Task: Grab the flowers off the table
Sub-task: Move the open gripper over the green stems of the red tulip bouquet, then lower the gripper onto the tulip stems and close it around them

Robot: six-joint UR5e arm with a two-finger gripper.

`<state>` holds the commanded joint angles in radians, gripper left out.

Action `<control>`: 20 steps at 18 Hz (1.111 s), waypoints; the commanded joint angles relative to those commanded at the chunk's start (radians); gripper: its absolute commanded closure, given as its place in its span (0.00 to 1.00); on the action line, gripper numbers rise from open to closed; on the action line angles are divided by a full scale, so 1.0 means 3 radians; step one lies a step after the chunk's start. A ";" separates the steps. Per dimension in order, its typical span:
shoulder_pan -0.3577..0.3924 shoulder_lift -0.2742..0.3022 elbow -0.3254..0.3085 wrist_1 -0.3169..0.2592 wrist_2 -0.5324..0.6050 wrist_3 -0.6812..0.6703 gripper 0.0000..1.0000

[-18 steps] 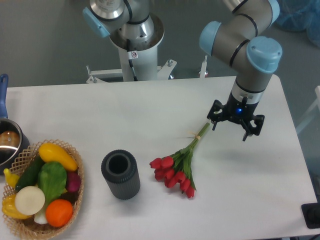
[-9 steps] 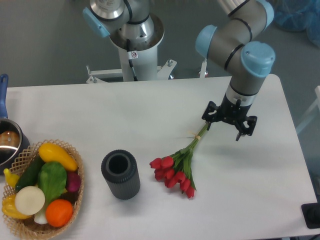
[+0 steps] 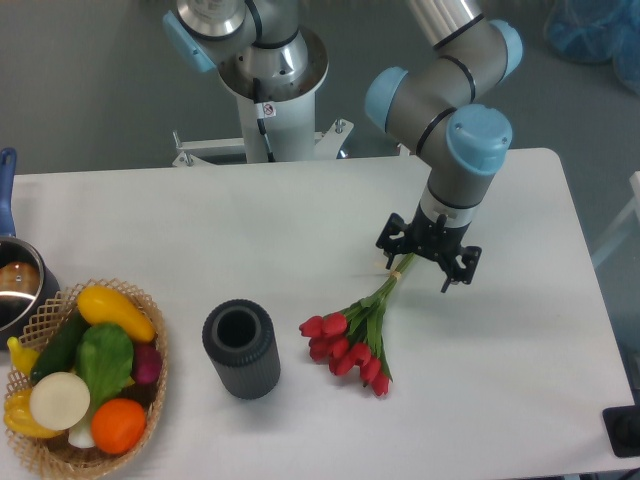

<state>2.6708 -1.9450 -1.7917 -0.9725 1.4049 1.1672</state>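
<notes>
The flowers (image 3: 352, 338), a bunch of red tulip buds on green stems, lie flat on the white table (image 3: 300, 220), buds toward the front and stem ends pointing up to the right. My gripper (image 3: 424, 262) hangs open directly above the stem ends, its black fingers spread to either side of them. The tips of the stems are partly hidden beneath it. Nothing is held.
A dark grey ribbed cylinder vase (image 3: 241, 349) stands upright left of the flowers. A wicker basket of vegetables (image 3: 85, 375) sits at the front left, with a pot (image 3: 15, 285) behind it at the left edge. The robot base (image 3: 272, 90) is at the back.
The gripper has moved left, from right of the stem ends to over them. The flowers have not moved.
</notes>
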 joint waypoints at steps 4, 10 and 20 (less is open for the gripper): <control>-0.0016 -0.0067 -0.0005 -0.0067 0.0113 0.0373 0.00; -0.0046 -0.0143 -0.0005 -0.0077 0.0052 0.0415 0.00; -0.0062 -0.0282 0.0000 -0.0041 -0.0050 0.0430 0.02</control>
<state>2.6522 -2.0295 -1.7917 -0.9848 1.3898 1.2962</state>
